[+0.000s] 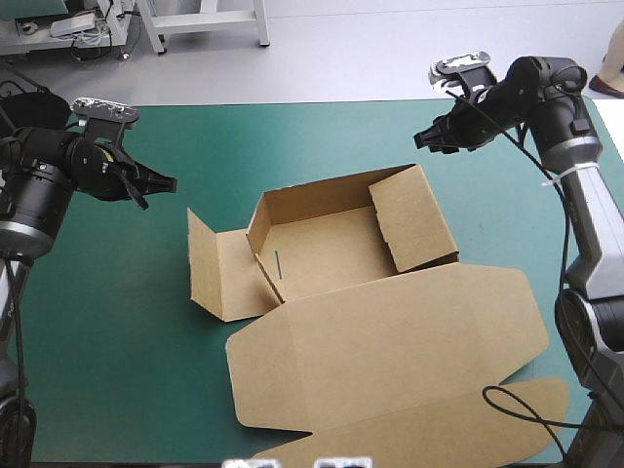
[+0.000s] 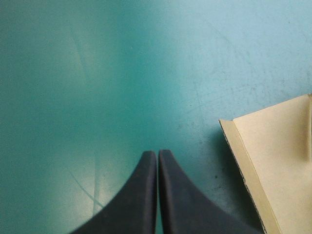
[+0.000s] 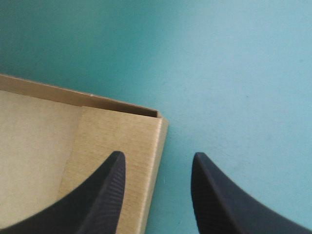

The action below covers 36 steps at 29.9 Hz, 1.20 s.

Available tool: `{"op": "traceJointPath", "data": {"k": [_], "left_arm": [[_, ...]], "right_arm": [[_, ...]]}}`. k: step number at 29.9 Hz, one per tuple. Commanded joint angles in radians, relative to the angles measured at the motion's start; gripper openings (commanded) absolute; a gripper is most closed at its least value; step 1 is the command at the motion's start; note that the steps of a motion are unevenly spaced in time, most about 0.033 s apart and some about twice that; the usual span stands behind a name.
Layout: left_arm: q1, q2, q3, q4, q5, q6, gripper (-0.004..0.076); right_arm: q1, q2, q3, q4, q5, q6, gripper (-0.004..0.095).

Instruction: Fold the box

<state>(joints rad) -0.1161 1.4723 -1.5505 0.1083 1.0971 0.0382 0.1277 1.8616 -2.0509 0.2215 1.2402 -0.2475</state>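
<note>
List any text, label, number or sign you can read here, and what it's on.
None to read.
The box is plain brown board with no print or label in any view.
The teal-green cover carries no marking.
The left gripper and right gripper show no lettering.

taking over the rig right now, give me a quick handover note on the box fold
Left hand: shut, empty, over the bare teal-green cover, left of the box.
Right hand: open, empty, above the box's far right corner; no contact visible.
Box: mid-table, far wall up, right side panel raised and leaning inward, left side panel splayed outward, lid flat toward the near edge.
Done: tray partly formed.
Left: probably bring the left panel up and tuck it, then seat the right one.
</note>
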Motion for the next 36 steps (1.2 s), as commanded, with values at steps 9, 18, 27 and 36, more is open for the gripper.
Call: {"op": "traceJointPath", "data": {"k": [9,18,27,36], "left_arm": [[-0.002,-0.042,-0.034,0.003,-0.005,-0.047,-0.0008],[-0.002,-0.042,-0.034,-0.079,-0.003,-0.049,-0.0009],[-0.002,-0.042,-0.034,-0.116,0.0,-0.049,-0.0009],[0.051,-0.032,-0.034,-0.116,-0.052,-0.076,-0.0008]], "right_arm": [[-0.01,-0.092,0.196,0.002,0.009,0.04,0.0401],[-0.01,-0.013,0.264,0.102,0.008,-0.059,0.0401],[-0.01,0.07,0.264,0.119,0.008,-0.061,0.0314],[-0.01,0.095,0.264,0.147,0.008,-0.017,-0.0017]]}}
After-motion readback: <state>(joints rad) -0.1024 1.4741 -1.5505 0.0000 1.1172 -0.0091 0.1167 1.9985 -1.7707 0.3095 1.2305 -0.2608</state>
